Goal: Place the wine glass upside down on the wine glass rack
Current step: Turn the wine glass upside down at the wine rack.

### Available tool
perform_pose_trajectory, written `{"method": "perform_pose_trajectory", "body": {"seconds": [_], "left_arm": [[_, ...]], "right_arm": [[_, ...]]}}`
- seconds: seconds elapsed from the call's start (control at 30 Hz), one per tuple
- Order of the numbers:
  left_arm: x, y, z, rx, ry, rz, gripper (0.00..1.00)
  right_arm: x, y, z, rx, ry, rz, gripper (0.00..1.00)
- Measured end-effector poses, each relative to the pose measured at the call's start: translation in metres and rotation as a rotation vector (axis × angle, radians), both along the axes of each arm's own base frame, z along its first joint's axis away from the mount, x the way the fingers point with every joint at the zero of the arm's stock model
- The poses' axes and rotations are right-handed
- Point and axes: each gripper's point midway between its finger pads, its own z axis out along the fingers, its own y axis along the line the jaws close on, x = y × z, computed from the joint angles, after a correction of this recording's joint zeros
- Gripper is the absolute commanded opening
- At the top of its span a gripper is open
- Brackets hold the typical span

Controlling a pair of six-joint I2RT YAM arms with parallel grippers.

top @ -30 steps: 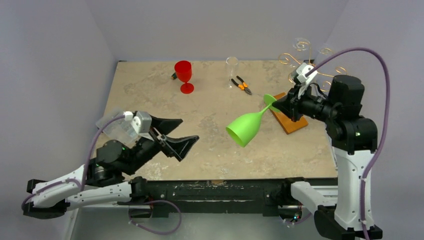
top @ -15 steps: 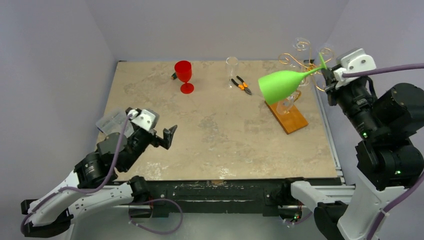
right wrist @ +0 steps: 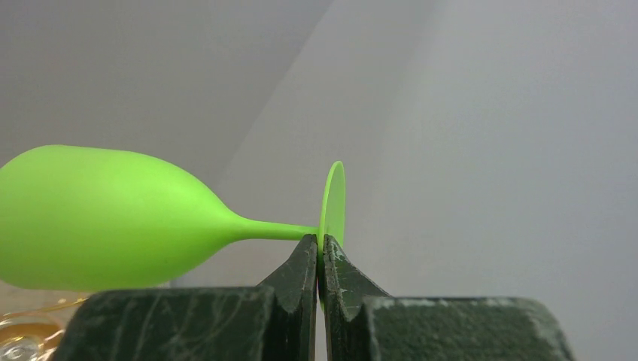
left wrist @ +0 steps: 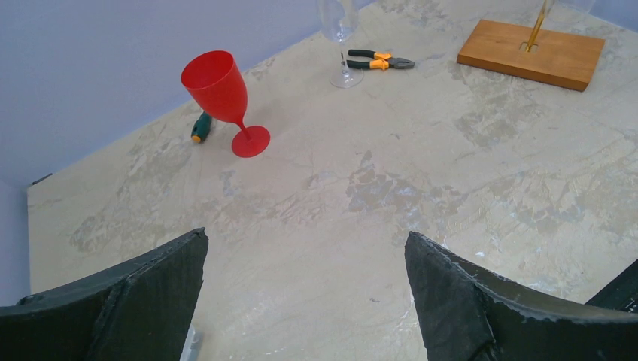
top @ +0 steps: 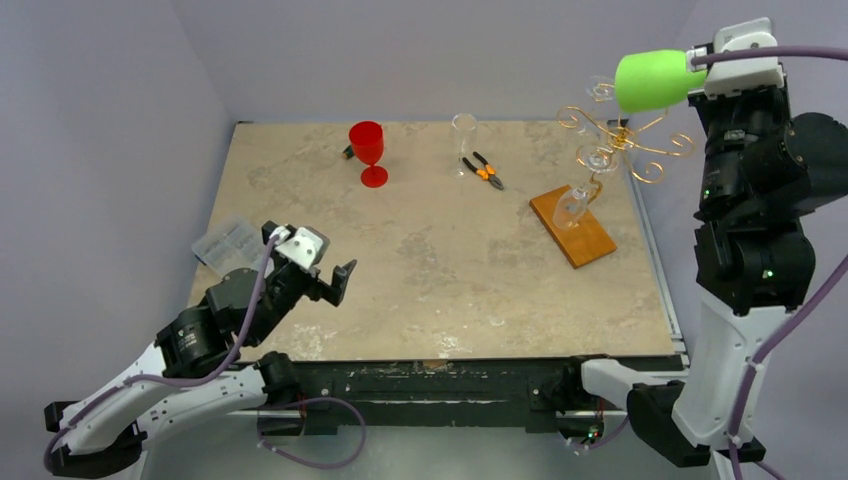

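1. From above: the right gripper (top: 702,68) is clamped on the foot of the green wine glass (top: 652,80) and holds it high in the air on its side, bowl pointing left, over the counter's (top: 430,250) far right corner. The glass is above the wine glass rack (top: 612,140), which stands by the right edge, and clear of it. I'd say the pick-up is done. Turning the bowl down, sliding the foot into a spiral arm and letting go are not yet done. The left gripper (top: 335,280) hangs well above the counter's left side
2. Left wrist: the left gripper's jaws stand wide apart with nothing between them. Ahead are a red goblet (left wrist: 222,94), orange-handled pliers (left wrist: 376,60) and the rack's wooden base (left wrist: 530,53)
3. Right wrist: the fingers (right wrist: 301,263) pinch the rim of the glass's foot, stem level
4. I can read no brand, label or writing anywhere
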Motion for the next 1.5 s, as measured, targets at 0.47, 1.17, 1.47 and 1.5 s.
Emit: {"method": "perform_pose_trajectory", "body": {"seconds": [0.47, 1.17, 1.47, 1.5], "left_arm": [[-0.003, 0.006, 0.004, -0.029, -0.016, 0.002, 1.0], [-0.002, 0.005, 0.0, -0.023, -0.009, -0.005, 1.0], [-0.002, 0.005, 0.0, -0.023, -0.008, -0.003, 1.0], [-0.002, 0.005, 0.0, -0.023, -0.008, -0.004, 1.0]], "right_arm": [[0.08, -0.06, -0.006, -0.288, 0.168, -0.36, 0.0], [0.133, -0.119, -0.072, -0.445, 0.348, -0.47, 0.0], [0.137, -0.139, -0.078, -0.47, 0.371, -0.522, 0.0], [0.138, -0.14, -0.078, -0.471, 0.37, -0.523, 0.0]]}}
